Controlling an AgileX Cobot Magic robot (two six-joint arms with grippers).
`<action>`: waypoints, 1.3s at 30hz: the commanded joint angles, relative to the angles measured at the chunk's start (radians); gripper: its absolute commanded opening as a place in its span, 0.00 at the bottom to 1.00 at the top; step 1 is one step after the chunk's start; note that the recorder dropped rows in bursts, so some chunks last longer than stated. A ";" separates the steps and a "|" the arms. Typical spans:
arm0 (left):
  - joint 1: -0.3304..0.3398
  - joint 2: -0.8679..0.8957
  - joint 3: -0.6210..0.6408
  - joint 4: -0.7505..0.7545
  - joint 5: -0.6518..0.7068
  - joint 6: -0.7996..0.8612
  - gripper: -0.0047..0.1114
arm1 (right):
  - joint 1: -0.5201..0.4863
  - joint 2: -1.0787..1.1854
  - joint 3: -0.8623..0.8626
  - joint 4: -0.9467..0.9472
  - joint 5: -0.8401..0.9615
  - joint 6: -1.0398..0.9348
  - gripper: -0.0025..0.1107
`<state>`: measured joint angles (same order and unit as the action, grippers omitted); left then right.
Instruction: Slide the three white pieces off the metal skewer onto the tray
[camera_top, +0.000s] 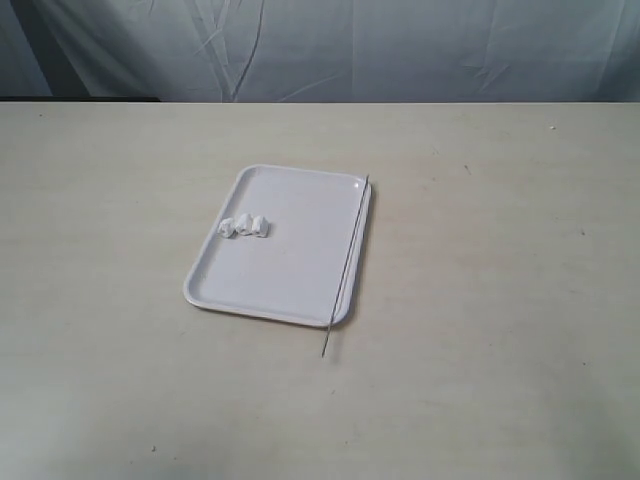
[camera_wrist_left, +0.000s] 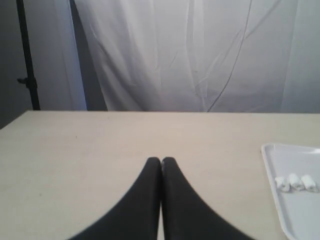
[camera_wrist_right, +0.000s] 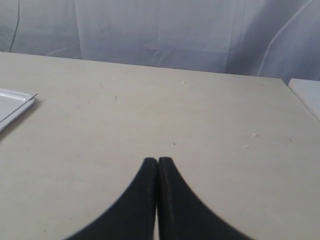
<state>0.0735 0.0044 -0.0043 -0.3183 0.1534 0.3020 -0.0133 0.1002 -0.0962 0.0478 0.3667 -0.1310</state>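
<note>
Three white pieces (camera_top: 246, 227) are lying in a tight row on the tray (camera_top: 290, 275), touching one another, at about 9 o'clock of the tray, just inside its rim. None is sitting on the skewer (camera_top: 346, 262). The skewer is lying along the tray's 3 o'clock rim, resting on it, with the far end at the 1 o'clock corner. The near end is sticking out past the 5 o'clock corner onto the table (camera_top: 500, 320). Pieces and skewer are lying well apart, with bare tray between them.

The tray is sitting near the middle of the table, long side running 12 to 6, slightly tilted. A creased pale curtain (camera_top: 400, 50) is hanging behind the table at 12 o'clock.

Left claw (camera_wrist_left: 161, 161): fingers are pressing together, nothing between them, hovering over bare table, with the tray and pieces off to its side. Right claw (camera_wrist_right: 158, 161): fingers also together, gripping nothing, over bare table, with a tray corner showing at the edge of its view. Neither claw is showing in the exterior view.
</note>
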 joint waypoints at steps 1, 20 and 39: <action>0.003 -0.004 0.004 0.274 0.078 -0.295 0.04 | -0.022 -0.031 0.071 0.102 -0.031 -0.040 0.02; 0.003 -0.004 0.004 0.265 0.087 -0.363 0.04 | 0.047 -0.100 0.096 0.161 0.007 -0.094 0.02; 0.003 -0.004 0.004 0.271 0.080 -0.363 0.04 | 0.025 -0.100 0.096 0.163 0.005 -0.094 0.02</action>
<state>0.0735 0.0044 -0.0020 -0.0478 0.2363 -0.0552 0.0156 0.0062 -0.0012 0.2123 0.3782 -0.2206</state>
